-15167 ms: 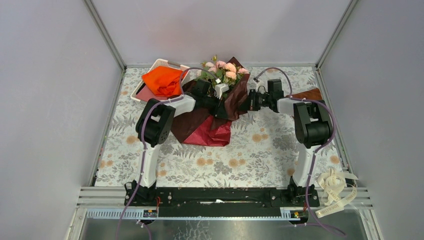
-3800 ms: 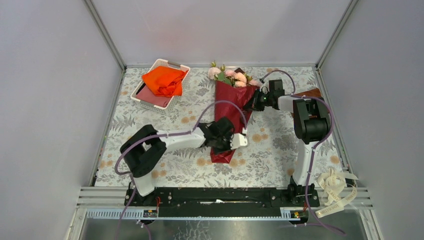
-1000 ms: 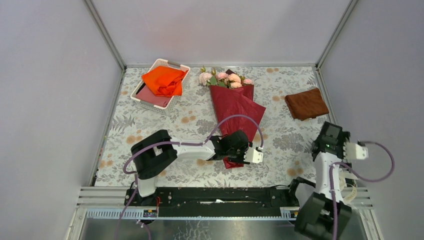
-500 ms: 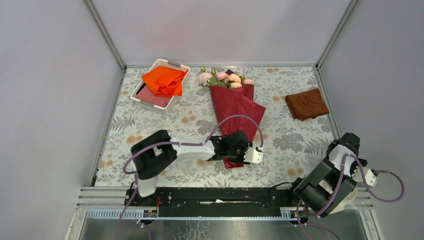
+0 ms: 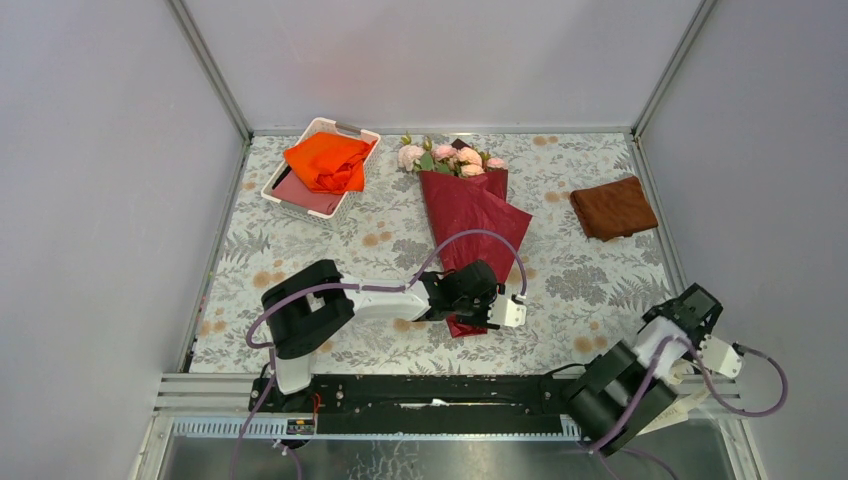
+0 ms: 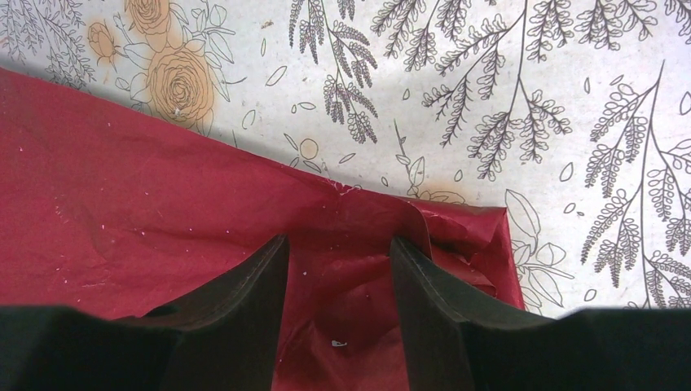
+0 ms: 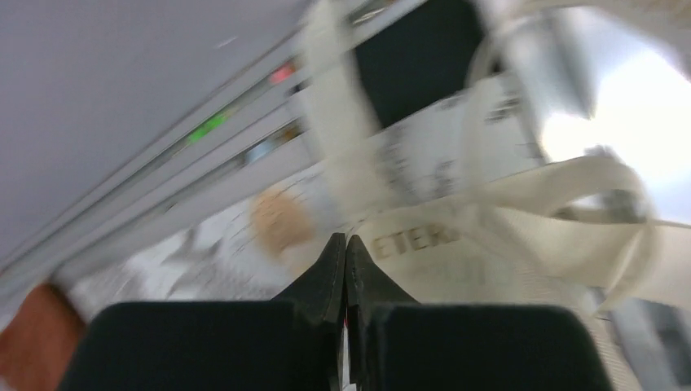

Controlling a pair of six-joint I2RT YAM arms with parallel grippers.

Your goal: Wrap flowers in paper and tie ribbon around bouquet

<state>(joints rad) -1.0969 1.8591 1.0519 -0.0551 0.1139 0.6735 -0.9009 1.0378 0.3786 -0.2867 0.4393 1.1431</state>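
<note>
Left jaws straddle the paper (image 6: pixel 163 220) (ribbon (image 7: pixel 505 269) just past right jaws).

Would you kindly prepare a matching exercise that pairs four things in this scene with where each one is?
Things:
1. orange cloth
2. brown cloth
3. flowers
4. left gripper

Places:
a. lying alone at the far right
b. in the white basket at the far left
c. on the near end of the dark red paper
d. sticking out of the paper's far end

Pairs: 1-b, 2-a, 3-d, 4-c
</note>
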